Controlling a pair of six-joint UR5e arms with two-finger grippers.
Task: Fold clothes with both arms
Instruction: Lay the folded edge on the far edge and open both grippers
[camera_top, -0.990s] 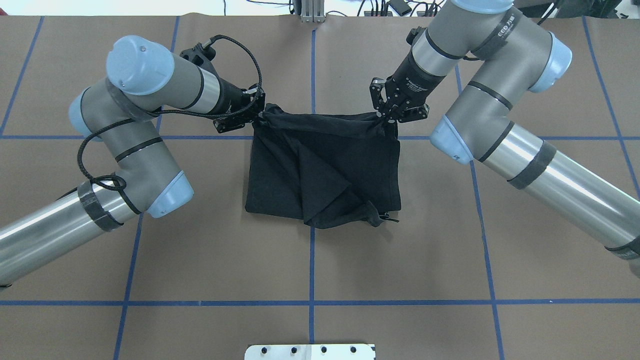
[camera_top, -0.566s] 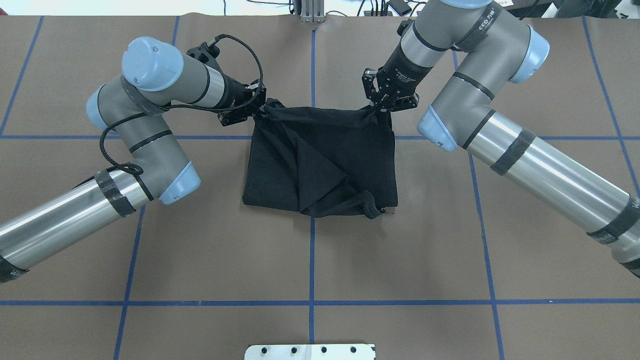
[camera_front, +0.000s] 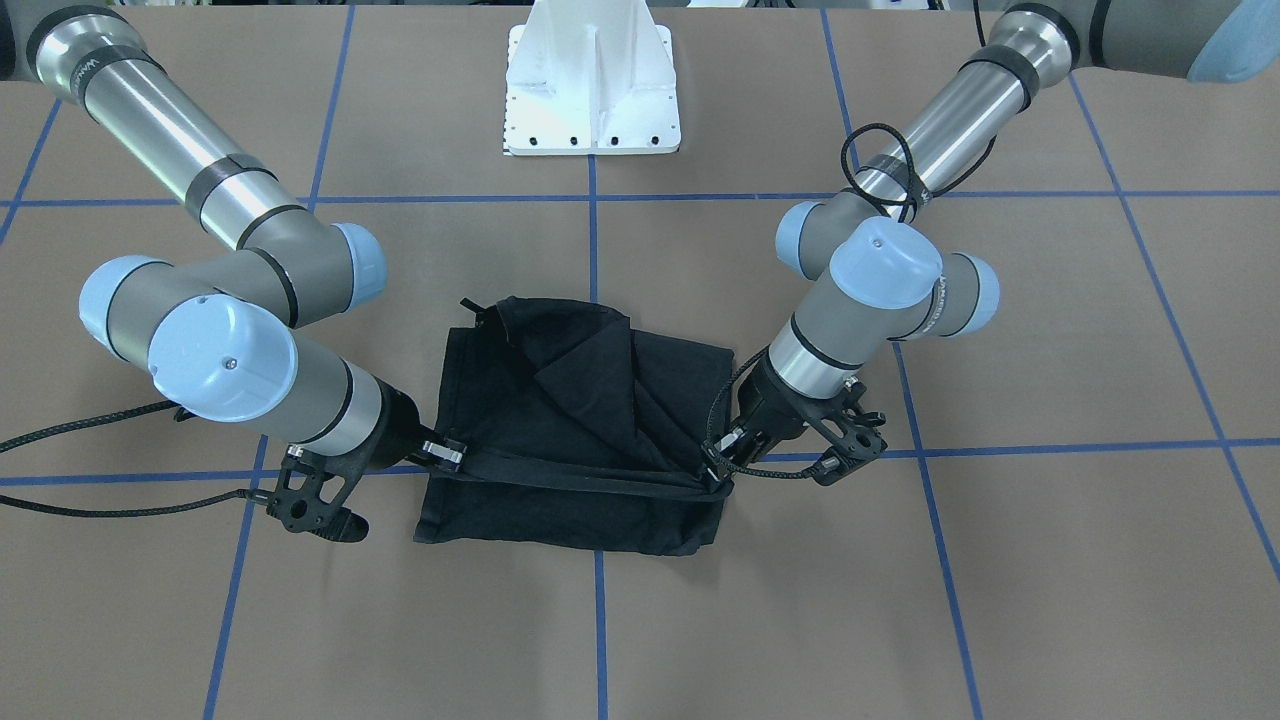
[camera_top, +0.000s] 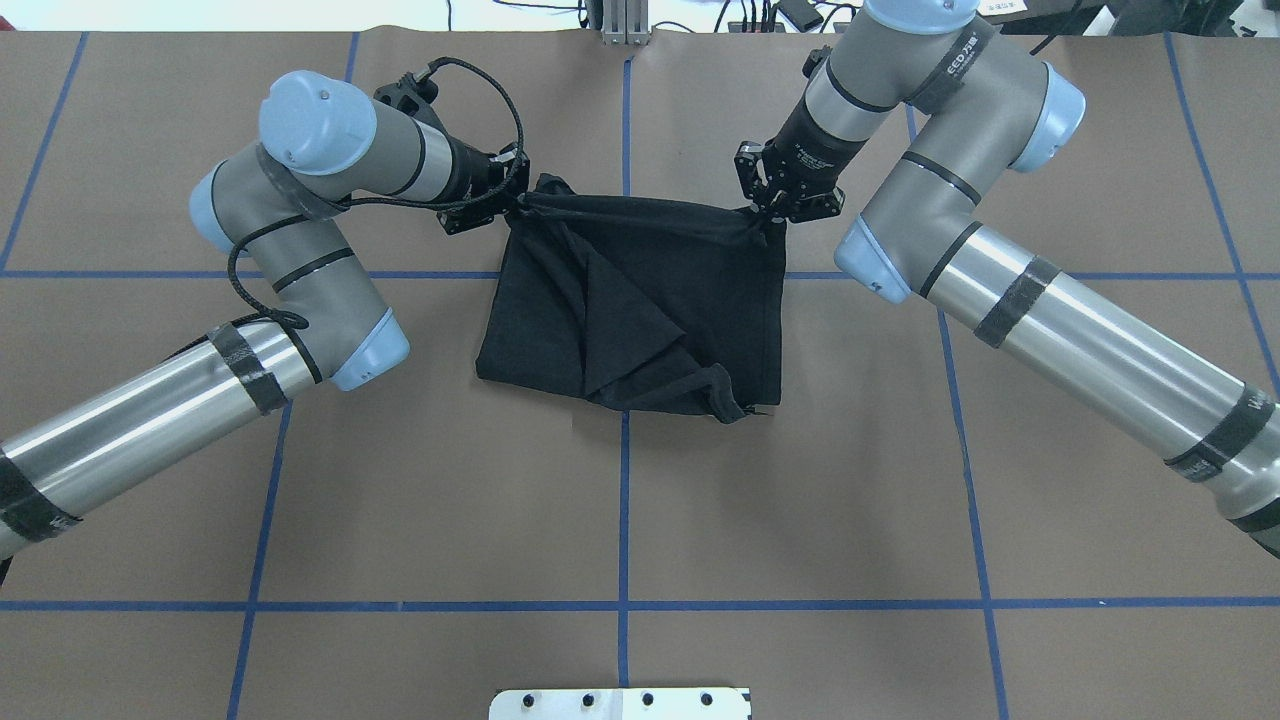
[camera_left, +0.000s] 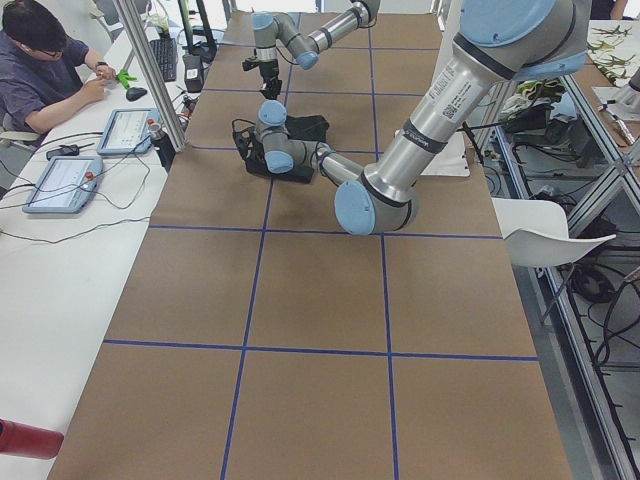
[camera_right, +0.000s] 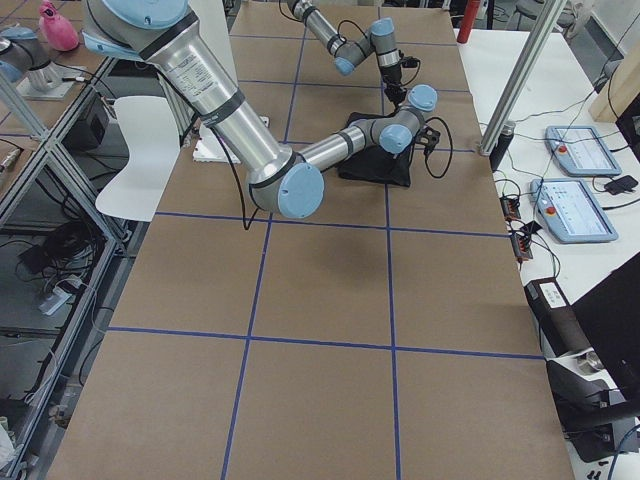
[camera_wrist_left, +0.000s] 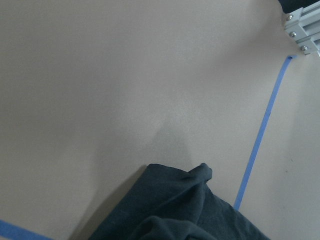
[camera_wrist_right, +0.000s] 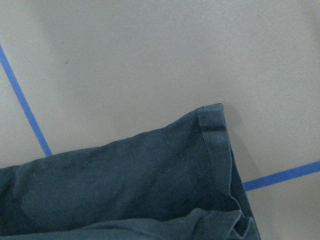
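Both grippers sit farther from the base than 1 s ago, & the black T-shirt (camera_top: 640, 300) has slid that way w/ them. Nearest the robot: white mount plate (camera_top: 620, 703) at the table (camera_top: 420, 500) edge, well apart from the cloth; next, the shirt's near edge flat on the table, w/ a crumpled lump at its right corner; mid-cloth, a diagonal folded flap, plain black side up; the shirt straddles a blue tape line (camera_top: 150, 272). Farthest: the shirt's far edge is pulled taut btwn the two arms; left gripper (camera_top: 512, 200) jaws clamped on the bunched far-left corner; right gripper (camera_top: 765, 212) jaws pinched on the far-right corner; in the front view that edge looks raised, cloth hanging below it.
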